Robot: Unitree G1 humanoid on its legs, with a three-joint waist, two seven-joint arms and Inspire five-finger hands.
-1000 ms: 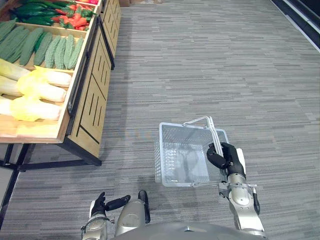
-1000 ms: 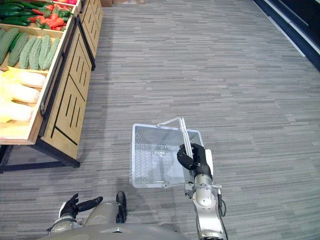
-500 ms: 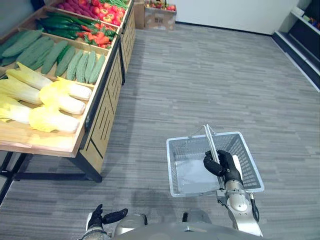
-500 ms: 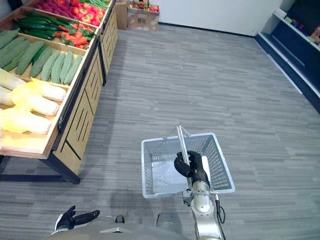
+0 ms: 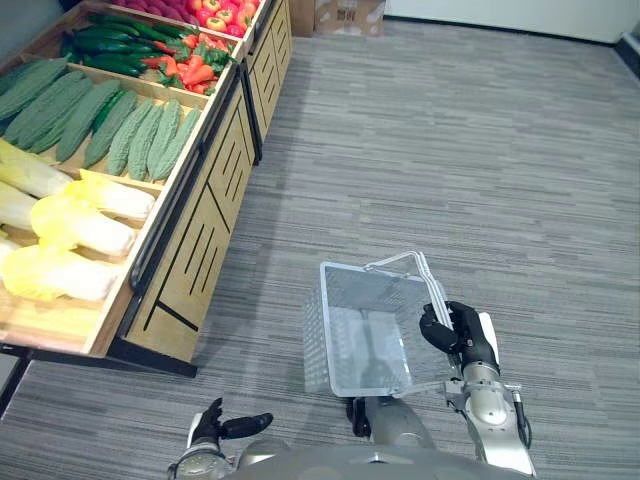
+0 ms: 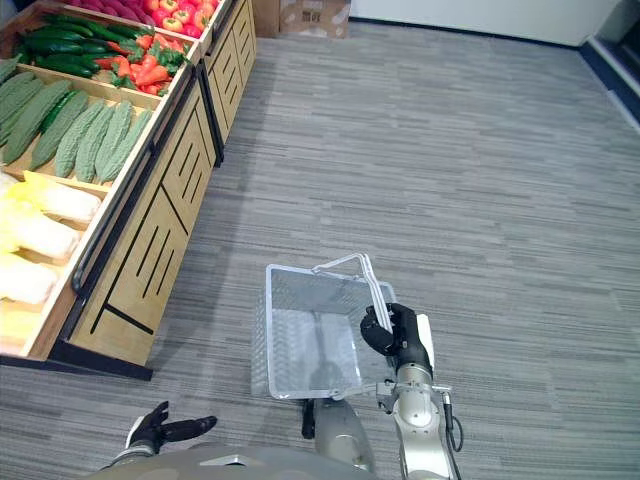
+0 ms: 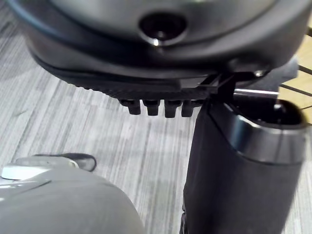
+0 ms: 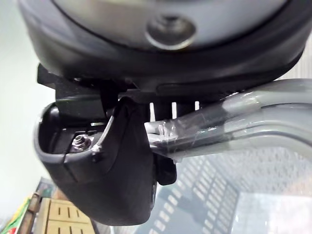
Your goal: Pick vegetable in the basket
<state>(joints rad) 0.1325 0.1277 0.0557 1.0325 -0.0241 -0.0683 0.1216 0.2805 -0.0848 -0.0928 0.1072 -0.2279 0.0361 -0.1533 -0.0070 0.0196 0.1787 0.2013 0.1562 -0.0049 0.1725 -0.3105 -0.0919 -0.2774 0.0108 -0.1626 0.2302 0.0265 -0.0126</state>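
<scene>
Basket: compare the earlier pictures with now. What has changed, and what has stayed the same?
The basket has swung: half a second ago its open top faced the camera; now it hangs tilted, left of the right hand. The camera moved, not the vegetable stand. Unchanged: fingers curled round the handle, basket empty, left hand open, low.

The dark right hand [image 8: 114,165] spans the upper part of the frame, its thumb curled up under two silver-grey metal handle bars [image 8: 243,124] wrapped in clear film, fingers pressing on them from above. Below the bars, at lower right, shows the grey plastic basket [image 8: 214,195]. In the lower left corner sits a light wooden slatted stand [image 8: 63,219].
</scene>
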